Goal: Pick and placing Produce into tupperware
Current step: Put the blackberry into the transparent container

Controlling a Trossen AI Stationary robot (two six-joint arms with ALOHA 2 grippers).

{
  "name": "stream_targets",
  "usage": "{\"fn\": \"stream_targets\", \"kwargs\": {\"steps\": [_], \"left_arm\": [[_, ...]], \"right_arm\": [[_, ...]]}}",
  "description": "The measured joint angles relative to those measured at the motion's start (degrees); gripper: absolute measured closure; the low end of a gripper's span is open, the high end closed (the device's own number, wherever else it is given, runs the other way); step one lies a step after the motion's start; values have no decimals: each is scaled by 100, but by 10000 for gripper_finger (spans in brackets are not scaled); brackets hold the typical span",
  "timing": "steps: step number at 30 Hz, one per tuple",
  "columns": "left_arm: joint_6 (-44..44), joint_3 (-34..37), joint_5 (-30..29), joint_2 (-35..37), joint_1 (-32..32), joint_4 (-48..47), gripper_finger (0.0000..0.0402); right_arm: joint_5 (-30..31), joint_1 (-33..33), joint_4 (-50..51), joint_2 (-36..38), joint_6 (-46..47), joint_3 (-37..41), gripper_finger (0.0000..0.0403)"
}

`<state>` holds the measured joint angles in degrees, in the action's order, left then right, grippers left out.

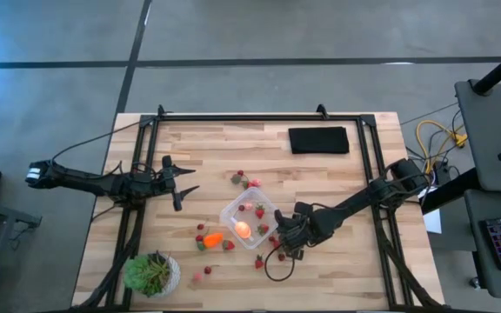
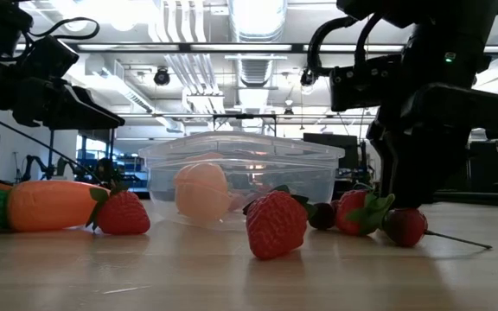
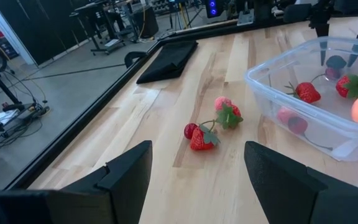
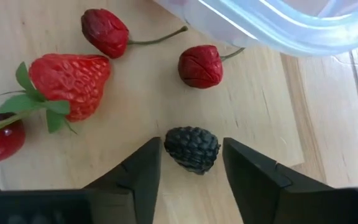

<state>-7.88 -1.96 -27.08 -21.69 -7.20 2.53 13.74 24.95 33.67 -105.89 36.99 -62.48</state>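
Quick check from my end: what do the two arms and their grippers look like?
Both arms are dark, jointed, slim. The left gripper and right gripper each have two flat, matte black, angular fingers. A black cable loops beside the right gripper; the left arm's far end has a pale patch.

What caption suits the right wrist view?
Right end effector straddling a dark berry beside the tupperware, strawberry nearby.

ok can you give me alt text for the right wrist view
The right gripper sits low over the wooden table, its two dark fingers open either side of a small dark blackberry-like piece. Beyond lie a red strawberry with green leaves, three dark red cherries, and the edge of the clear container.
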Motion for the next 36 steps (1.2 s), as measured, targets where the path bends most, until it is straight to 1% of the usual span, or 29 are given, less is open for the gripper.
{"fn": "stream_targets", "kwargs": {"steps": [5,9,17,21,26,29,31,36], "left_arm": [[0,0,-1,-2,1,-1,160],[0,0,1,-2,0,-1,160],[0,0,0,-2,0,-2,160],[0,0,0,-4,0,-1,160],[0,0,0,-15,2,-3,160],[0,0,-1,-34,2,2,160],[0,0,1,-39,0,-9,160],[0,0,-1,-39,1,-4,160]], "right_arm": [[4,0,-2,1,0,0,271],[24,0,-4,2,2,0,286],[24,0,27,38,2,-163,281],[71,4,298,147,58,-375,284],[85,66,1193,243,304,-811,283],[85,121,1477,281,304,-1245,277],[107,125,1429,289,204,-1592,275],[563,-49,1142,183,-352,-2259,274]]}}
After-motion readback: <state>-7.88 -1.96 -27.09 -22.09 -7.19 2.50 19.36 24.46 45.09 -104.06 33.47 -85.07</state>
